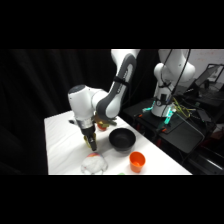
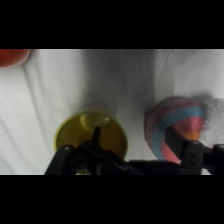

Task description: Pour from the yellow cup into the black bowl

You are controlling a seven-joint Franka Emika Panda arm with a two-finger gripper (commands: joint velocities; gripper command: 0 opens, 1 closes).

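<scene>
Yellow cup (image 2: 90,132) directly under tool (image 2: 135,145), upright on table (image 2: 50,100).

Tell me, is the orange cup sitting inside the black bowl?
No, the orange cup stands on the table by itself, in front of the black bowl.

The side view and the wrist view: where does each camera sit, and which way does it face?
Side view: stands beside the white table, looking across and down; shows the white arm, the gripper, the round matte black bowl.
Wrist view: on the wrist, looking down past the black linkage at the small mustard-yellow plastic cup.
Shared: gripper and table.
</scene>
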